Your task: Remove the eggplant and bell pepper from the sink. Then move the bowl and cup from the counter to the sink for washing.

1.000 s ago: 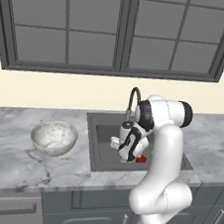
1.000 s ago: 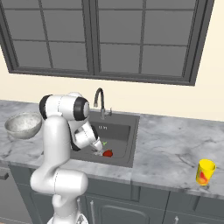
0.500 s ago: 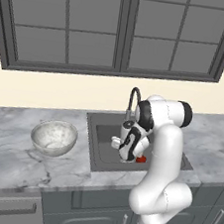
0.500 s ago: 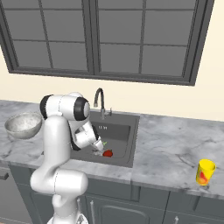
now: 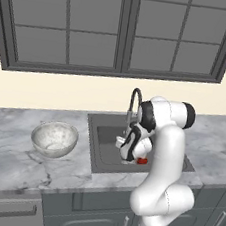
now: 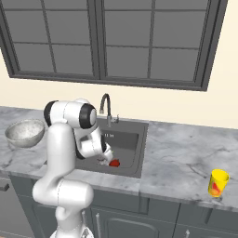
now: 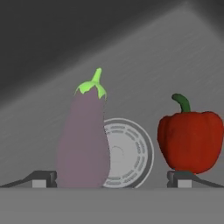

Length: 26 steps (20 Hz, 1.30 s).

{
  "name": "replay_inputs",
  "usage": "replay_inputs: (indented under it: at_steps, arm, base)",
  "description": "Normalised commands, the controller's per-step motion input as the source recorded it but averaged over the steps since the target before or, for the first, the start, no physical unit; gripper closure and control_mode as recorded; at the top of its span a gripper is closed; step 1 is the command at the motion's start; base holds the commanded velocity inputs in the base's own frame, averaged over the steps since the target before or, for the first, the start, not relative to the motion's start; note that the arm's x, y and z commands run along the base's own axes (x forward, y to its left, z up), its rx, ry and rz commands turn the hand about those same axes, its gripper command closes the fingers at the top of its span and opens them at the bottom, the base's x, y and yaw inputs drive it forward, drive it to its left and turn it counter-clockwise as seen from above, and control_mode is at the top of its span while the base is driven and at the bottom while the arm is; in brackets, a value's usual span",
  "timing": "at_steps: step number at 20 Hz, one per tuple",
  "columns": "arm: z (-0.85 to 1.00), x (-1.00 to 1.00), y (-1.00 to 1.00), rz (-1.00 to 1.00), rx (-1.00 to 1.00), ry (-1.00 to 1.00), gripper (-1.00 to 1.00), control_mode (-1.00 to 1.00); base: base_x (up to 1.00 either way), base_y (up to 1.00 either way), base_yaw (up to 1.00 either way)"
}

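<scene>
Down inside the dark sink hangs my gripper, jaws open with nothing held. In the hand view the purple eggplant lies close ahead, just inside the left fingertip. The red bell pepper lies ahead of the right fingertip. Between the two vegetables sits the round whitish drain. The marbled bowl stands on the counter left of the sink. The yellow cup stands far right near the counter's front edge.
The gooseneck faucet rises at the sink's back rim, close above my wrist. A window wall runs behind the counter. Dark cabinets lie below the front edge.
</scene>
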Motion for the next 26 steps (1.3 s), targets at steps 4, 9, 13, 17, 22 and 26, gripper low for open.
replay_inputs:
  at_steps: [4,9,13,17,22,26]
  arm:
    - [0.01,0.21,0.0,0.0,0.0,0.0,-1.0,-1.0]
    - [0.01,0.13,0.03,0.0,0.0,0.0,-1.0,-1.0]
    - [0.0,0.06,0.07,0.0,0.0,0.05,-1.0,-1.0]
    - [-0.06,0.06,0.02,0.0,0.0,0.08,-1.0,-1.0]
    - [-0.18,0.07,0.03,0.0,0.0,0.03,-1.0,-1.0]
    - [-0.2,0.06,0.01,0.0,0.0,0.0,-1.0,-1.0]
  base:
    - [0.0,0.0,0.0]
    - [0.0,0.0,0.0]
    - [0.0,0.0,0.0]
    - [0.0,0.0,0.0]
    - [0.0,0.0,0.0]
    - [0.0,0.0,0.0]
